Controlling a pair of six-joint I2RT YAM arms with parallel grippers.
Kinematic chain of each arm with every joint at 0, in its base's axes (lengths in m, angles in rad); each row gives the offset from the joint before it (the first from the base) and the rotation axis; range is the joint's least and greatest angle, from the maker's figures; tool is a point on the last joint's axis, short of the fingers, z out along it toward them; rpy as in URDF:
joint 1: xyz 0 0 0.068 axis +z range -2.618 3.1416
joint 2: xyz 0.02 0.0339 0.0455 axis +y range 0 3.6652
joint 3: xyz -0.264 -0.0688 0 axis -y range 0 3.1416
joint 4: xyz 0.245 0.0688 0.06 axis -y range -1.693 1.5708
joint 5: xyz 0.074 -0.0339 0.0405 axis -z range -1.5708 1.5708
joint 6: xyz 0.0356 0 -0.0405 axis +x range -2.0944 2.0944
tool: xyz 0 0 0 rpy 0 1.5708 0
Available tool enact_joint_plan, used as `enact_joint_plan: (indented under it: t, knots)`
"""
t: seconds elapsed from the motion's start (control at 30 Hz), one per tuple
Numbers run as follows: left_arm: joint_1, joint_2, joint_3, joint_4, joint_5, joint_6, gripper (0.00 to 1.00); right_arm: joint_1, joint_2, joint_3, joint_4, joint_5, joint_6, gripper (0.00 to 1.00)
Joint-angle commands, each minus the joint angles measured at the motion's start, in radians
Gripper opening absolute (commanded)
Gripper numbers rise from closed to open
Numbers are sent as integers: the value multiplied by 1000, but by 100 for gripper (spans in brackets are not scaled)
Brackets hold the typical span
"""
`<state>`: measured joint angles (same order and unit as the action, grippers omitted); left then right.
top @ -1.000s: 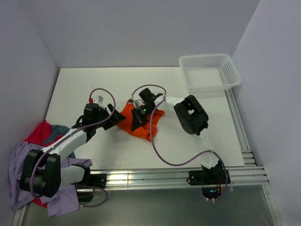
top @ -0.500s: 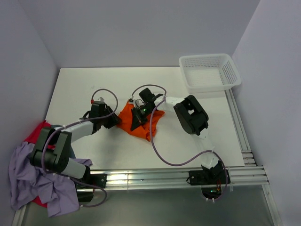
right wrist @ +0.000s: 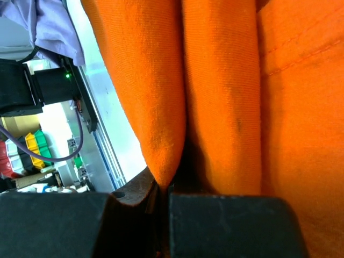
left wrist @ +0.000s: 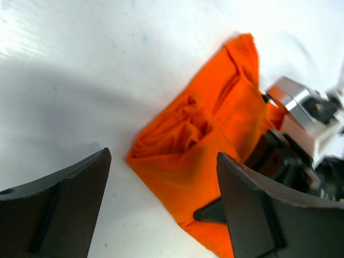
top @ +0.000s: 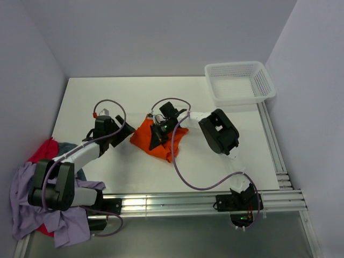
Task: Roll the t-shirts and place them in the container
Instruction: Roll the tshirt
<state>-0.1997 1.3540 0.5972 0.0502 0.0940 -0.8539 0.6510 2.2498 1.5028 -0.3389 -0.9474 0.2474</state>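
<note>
The orange t-shirt lies partly folded and bunched in the middle of the table. My right gripper rests on it, shut, with a fold of the orange t-shirt pinched between its jaws. My left gripper stands open just left of the shirt's left corner, holding nothing. In the left wrist view the orange t-shirt lies ahead of the open left gripper, with its near corner between the fingertips. More t-shirts, lavender, red and grey-blue, lie heaped at the table's left front corner.
A white perforated basket stands at the back right corner of the table. The left arm's base sits among the heaped shirts. Aluminium rails run along the front edge, and walls close in on both sides.
My left gripper stayed open near the shirt's left corner, turned a little and drew back slightly to the left. The right gripper and the orange shirt stayed put.
</note>
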Motion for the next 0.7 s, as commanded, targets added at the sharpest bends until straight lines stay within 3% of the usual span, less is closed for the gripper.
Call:
enact_joint_plan:
  t: [0.0,0.23,0.43,0.67]
  knots:
    - [0,-79,-82,113,53,-2,86,12,-64,-22,61,-19,30,0]
    - [3,-124,-301,374,107,-63,86,10,-45,-87,208,-65,130,0]
    - [6,-81,-350,488,101,-79,83,10,-53,-93,224,-74,133,0]
    - [16,74,-343,599,131,-108,78,12,-62,-99,242,-85,139,0]
